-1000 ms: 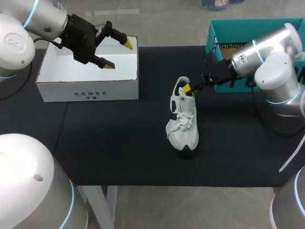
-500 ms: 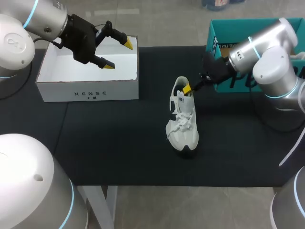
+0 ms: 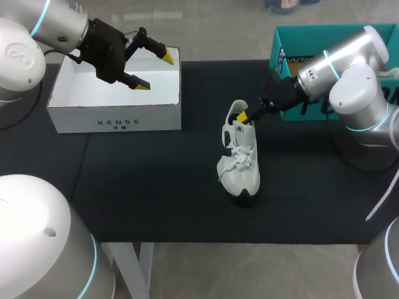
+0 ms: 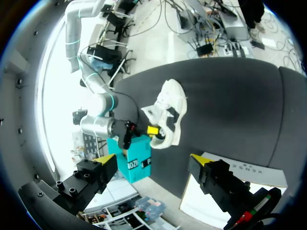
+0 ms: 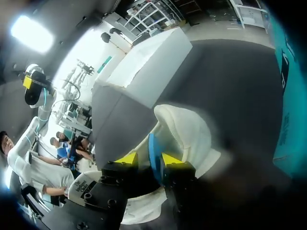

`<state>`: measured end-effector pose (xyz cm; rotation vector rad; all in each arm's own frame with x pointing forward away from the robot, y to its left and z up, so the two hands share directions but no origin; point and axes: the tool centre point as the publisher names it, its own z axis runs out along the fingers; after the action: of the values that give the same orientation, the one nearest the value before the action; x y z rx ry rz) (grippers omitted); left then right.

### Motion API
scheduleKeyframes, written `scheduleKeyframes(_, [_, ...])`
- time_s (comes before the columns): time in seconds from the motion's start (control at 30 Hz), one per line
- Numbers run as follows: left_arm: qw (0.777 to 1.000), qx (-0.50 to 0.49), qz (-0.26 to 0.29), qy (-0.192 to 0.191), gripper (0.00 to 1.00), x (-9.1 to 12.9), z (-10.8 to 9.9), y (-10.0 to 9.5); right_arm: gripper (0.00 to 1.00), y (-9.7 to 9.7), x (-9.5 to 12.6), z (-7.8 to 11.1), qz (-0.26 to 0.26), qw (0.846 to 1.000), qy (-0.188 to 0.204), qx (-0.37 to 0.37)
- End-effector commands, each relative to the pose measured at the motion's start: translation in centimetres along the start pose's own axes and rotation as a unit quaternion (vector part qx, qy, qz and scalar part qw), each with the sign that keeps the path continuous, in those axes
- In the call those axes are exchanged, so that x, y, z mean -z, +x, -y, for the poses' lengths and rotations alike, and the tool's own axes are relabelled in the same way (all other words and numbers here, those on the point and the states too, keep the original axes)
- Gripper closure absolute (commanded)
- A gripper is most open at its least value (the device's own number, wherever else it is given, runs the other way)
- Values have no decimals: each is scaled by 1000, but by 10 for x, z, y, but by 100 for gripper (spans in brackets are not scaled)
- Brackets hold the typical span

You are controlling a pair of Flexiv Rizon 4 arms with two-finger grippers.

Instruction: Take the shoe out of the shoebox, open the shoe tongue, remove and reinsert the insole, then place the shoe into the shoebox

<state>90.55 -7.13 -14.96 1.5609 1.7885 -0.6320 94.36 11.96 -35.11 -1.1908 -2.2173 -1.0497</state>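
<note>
A white shoe (image 3: 240,156) stands upright mid-mat, heel toward the far side. My right gripper (image 3: 243,116) has its yellow tips at the shoe's heel opening. From the right wrist, the shoe (image 5: 192,134) lies just ahead, and the thin blue edge of its insole (image 5: 154,158) stands up between the fingers of the right gripper (image 5: 148,159). The insole rests against one finger, with a gap to the other. My left gripper (image 3: 149,70) hangs open and empty over the white shoebox (image 3: 115,118). The left wrist view shows the left gripper (image 4: 151,160), with the shoe (image 4: 168,110) far ahead of it.
The white shoebox sits at the mat's far left, its open top (image 5: 148,62) also seen from the right wrist. A teal box (image 3: 293,43) stands at the far right behind my right arm. The black mat (image 3: 156,187) covers the table.
My right arm's wrist has shifted slightly toward the shoe while its tips stayed at the heel opening. The left arm and the shoe have not moved.
</note>
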Motion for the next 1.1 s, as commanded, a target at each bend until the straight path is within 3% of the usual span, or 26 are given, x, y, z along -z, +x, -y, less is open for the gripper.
scheduleKeyframes(0.03, [1000, 0, -1, -1, 0, 0, 0, 0, 0, 8, 11, -5, 35, 999, 12, -1])
scheduleKeyframes(0.3, [1000, 0, -1, -1, 0, 0, 0, 0, 0, 14, 26, -7, 93, 995, 30, -22])
scheduleKeyframes(0.43, [1000, 0, -1, -1, 0, 0, 0, 0, 0, 18, 40, -5, 148, 986, 38, -61])
scheduleKeyframes(0.47, [1000, 0, -1, -1, 0, 0, 0, 0, 30, 18, 43, -4, 157, 984, 38, -74])
scheduleKeyframes(0.53, [1000, 0, -1, -1, 0, 0, 0, 0, 100, 23, 46, -2, 155, 984, 32, -86])
scheduleKeyframes(0.63, [1000, 0, -1, -1, 0, 0, 0, 0, 100, 29, 48, -1, 174, 979, 47, -98])
scheduleKeyframes(0.73, [1000, 0, -1, -1, 0, 0, 0, 0, 100, 41, 52, -4, 226, 968, 76, -77])
scheduleKeyframes(1.1, [1000, 0, -1, -1, 0, 0, 0, 0, 100, 41, 52, -4, 226, 968, 76, -77])
